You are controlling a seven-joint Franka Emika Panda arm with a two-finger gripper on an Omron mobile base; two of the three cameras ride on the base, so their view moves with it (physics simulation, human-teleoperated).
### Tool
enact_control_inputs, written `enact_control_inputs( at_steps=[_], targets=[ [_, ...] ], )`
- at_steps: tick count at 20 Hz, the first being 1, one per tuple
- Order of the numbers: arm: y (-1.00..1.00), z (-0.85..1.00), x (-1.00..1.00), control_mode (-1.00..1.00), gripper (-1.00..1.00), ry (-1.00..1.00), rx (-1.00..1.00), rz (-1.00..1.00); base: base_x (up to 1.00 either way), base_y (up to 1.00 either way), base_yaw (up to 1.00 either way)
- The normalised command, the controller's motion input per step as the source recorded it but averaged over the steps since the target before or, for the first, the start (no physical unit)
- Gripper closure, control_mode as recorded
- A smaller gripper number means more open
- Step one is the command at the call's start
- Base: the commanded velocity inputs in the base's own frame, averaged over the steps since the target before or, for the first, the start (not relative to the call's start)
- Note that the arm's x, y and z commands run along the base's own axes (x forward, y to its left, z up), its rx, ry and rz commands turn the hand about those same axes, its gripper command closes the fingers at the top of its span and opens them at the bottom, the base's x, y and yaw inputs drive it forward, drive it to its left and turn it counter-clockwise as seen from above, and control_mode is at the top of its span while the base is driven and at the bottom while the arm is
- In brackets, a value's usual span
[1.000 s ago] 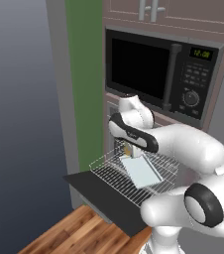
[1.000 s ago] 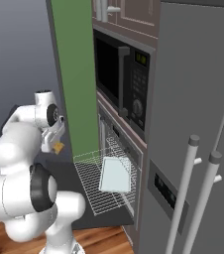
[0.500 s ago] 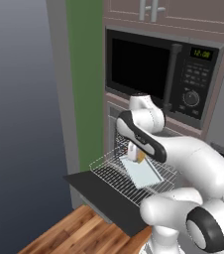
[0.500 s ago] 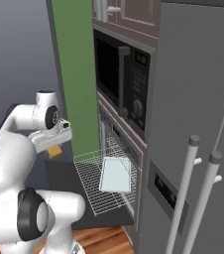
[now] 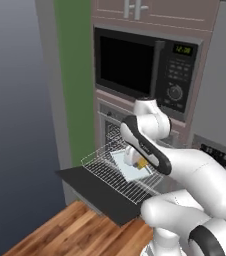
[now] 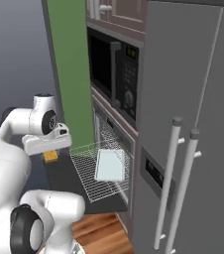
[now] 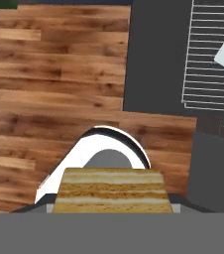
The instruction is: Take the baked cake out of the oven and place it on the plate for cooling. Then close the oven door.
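The baked cake (image 7: 111, 196), a small yellow-orange layered block, sits between my gripper's fingers and hides the tips in the hand view. My gripper (image 6: 50, 152) is shut on the cake (image 6: 50, 156) and hangs over the wooden floor near my base, left of the pulled-out wire rack (image 6: 96, 173). From the left base the cake (image 5: 142, 163) peeks out under my gripper (image 5: 139, 160), in front of the oven (image 5: 110, 117). The door (image 5: 97, 192) lies flat and open. The plate is out of view.
A pale square tray (image 6: 109, 165) lies on the wire rack (image 5: 116, 175). The black microwave (image 5: 135, 65) sits above the oven, and a grey fridge (image 6: 193, 124) stands to its right. Wooden floor (image 7: 49, 84) lies below the hand, with the green wall panel (image 6: 69, 74) on the left.
My hand has carried the cake a little lower and back from the rack toward the base, and the arm's elbow has swung round. The rack, tray and door have not moved.
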Motion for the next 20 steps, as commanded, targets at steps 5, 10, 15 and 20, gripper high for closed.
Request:
enact_control_inputs(
  at_steps=[5, 10, 15, 20],
  targets=[
    [0.00, 0.00, 0.00, 1.00, 1.00, 0.00, 0.00, 0.00, -1.00, -0.34, -0.21],
    [0.00, 0.00, 0.00, 1.00, 1.00, 0.00, 0.00, 0.00, -1.00, -0.36, -0.20],
    [0.00, 0.00, 0.00, 1.00, 1.00, 0.00, 0.00, 0.00, -1.00, -0.30, -0.20],
    [0.00, 0.00, 0.00, 1.00, 1.00, 0.00, 0.00, 0.00, -0.61, -0.45, -0.22]
  ],
)
